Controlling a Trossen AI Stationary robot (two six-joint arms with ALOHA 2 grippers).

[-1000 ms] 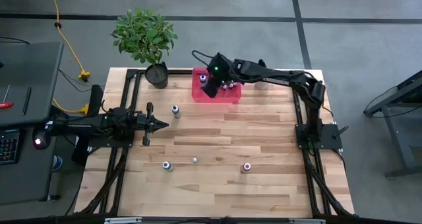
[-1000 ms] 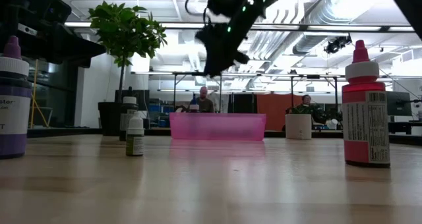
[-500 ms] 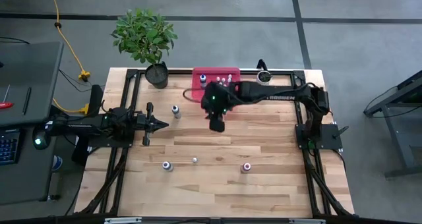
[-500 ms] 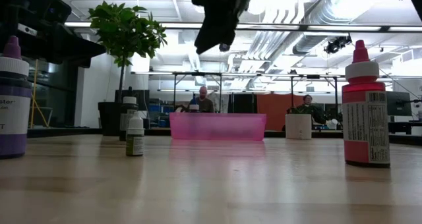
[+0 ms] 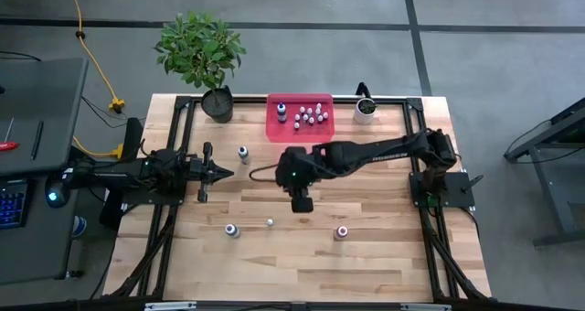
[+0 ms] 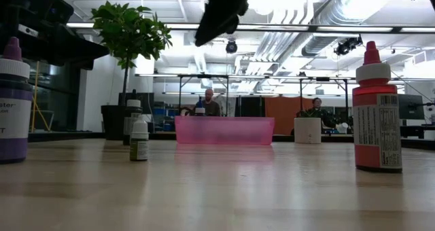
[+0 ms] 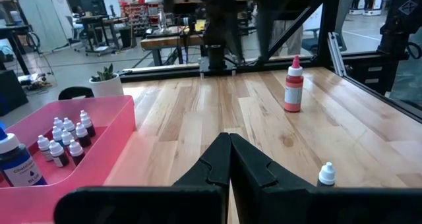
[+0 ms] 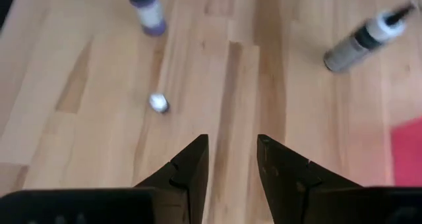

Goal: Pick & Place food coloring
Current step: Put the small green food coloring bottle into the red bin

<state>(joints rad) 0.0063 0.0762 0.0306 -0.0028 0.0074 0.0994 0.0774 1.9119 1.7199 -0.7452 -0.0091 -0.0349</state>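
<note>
Now right gripper (image 5: 301, 204) away from pink bin (image 5: 299, 131), over mid surface (image 5: 366, 256), fingers (image 8: 191, 165) parted, empty; heads for tiny white bottle (image 5: 270, 222). Left gripper (image 5: 222, 172) parked, fingers closed.

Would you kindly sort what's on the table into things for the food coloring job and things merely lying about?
Job:
- pink bin holding small bottles
- purple bottle
- red bottle
- whitish bottle
- tiny bottle
- right pincer, open, empty

Lying about:
- potted plant
- small white pot
</note>
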